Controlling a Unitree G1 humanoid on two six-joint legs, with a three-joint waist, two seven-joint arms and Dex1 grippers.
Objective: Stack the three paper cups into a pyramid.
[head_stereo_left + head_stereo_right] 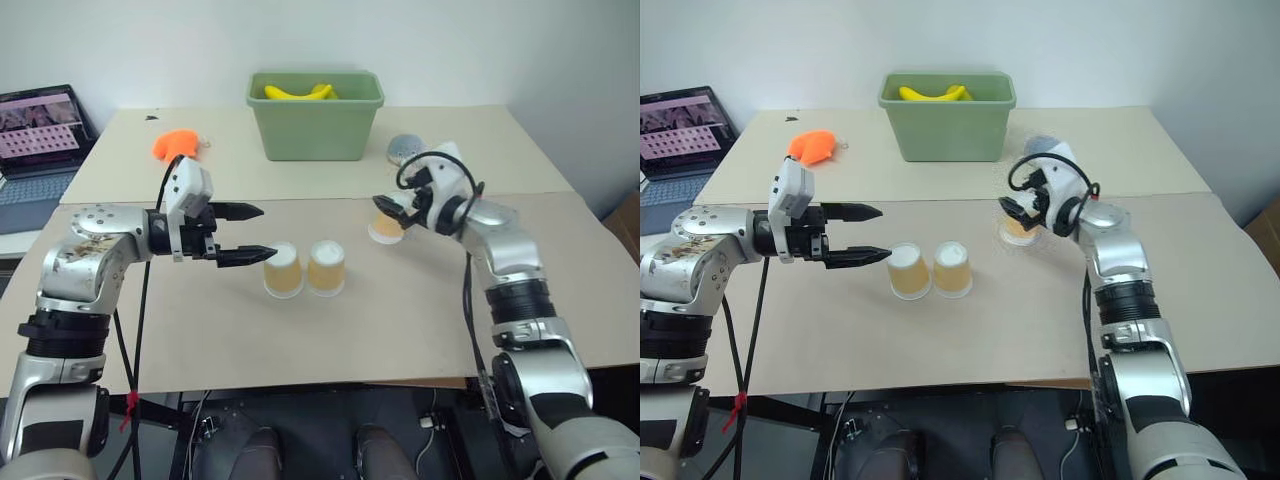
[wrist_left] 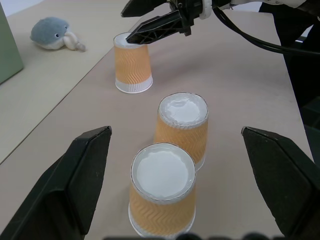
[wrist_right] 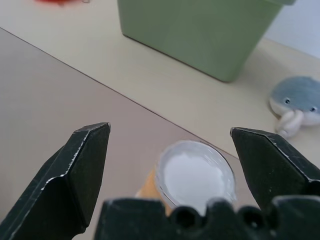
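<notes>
Two tan-orange paper cups [image 1: 283, 270] [image 1: 326, 267] stand upside down, side by side, at the table's middle. My left gripper [image 1: 268, 231] is open and level just left of them, its lower fingertip close to the left cup; the cups are apart from its fingers [image 2: 87, 170]. The third paper cup [image 1: 385, 228] stands upside down to the right, apart from the pair. My right gripper [image 3: 169, 131] is open right above that cup's white base [image 3: 195, 180], holding nothing. No cup rests on another.
A green bin [image 1: 315, 130] with bananas stands at the back centre. A grey plush toy [image 1: 403, 150] lies right of it, behind the right gripper. An orange object [image 1: 178, 145] lies at the back left, and a laptop [image 1: 40, 140] sits off the table's left edge.
</notes>
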